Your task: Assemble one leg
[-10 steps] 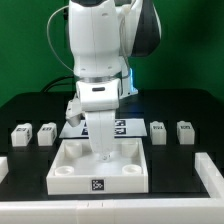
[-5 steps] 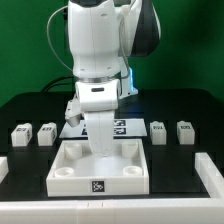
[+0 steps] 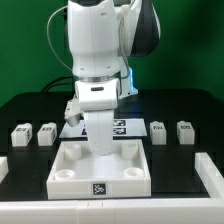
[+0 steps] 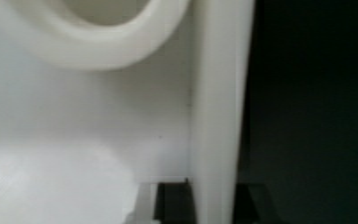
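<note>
Exterior view: the gripper (image 3: 101, 150) is lowered over the far half of the white tray (image 3: 75, 182), at or just in front of its far wall. Its fingertips are hidden behind the arm's own white body, but the jaws are nearly closed.

The four legs lie on the black table (image 3: 30, 110), none held. The outer left leg (image 3: 22, 133) and inner left leg (image 3: 46, 133) are side by side on the exterior view's left of the tray. The inner right leg (image 3: 158, 131) and outer right leg (image 3: 184, 131) are side by side on its right. All are clear of the tray and of the gripper.

The marker board (image 3: 122, 127) lies flat beyond the tray, partly hidden by the arm.

Wrist view: a straight white tray wall (image 4: 220, 100) runs between two dark fingers (image 4: 171, 205); they are closed on it. A round corner socket (image 4: 114, 30) shows beside the wall, and dark table lies on the wall's other side.
</note>
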Tool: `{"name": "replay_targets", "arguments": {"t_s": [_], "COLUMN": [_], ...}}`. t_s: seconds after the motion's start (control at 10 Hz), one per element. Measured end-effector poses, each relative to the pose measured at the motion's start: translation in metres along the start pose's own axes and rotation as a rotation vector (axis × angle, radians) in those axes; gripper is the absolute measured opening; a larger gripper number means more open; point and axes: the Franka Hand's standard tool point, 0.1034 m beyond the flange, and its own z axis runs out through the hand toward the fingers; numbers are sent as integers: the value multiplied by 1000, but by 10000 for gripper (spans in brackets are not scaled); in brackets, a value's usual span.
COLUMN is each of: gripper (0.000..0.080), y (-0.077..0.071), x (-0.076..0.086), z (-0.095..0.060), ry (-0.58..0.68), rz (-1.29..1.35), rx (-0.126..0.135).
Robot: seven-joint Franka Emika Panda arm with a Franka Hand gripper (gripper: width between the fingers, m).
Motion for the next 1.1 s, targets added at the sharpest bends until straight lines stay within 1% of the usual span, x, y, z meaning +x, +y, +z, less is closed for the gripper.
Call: {"name": "replay_targets", "arguments": {"t_s": [0.1, 0.2, 0.3, 0.4, 0.5, 0.6, 0.7, 0.8, 1.0, 1.1], "gripper": [54, 54, 54, 54, 54, 54, 54, 54, 54, 54], "y": [0, 2, 8, 17, 26, 34, 43, 50, 55, 56], "x": [0, 4, 18, 38, 59, 83, 94, 94, 92, 91], "z": [0, 0, -1, -2, -1, 0, 0, 0, 1, 1], "ry": [0, 2, 12, 25, 39, 56, 66, 67, 67, 73], "rz": [0, 6, -3, 18, 23, 29, 33, 45, 22, 14], "rx": [0, -2, -9, -8, -15, -22, -28, -28, -26, -24]}}
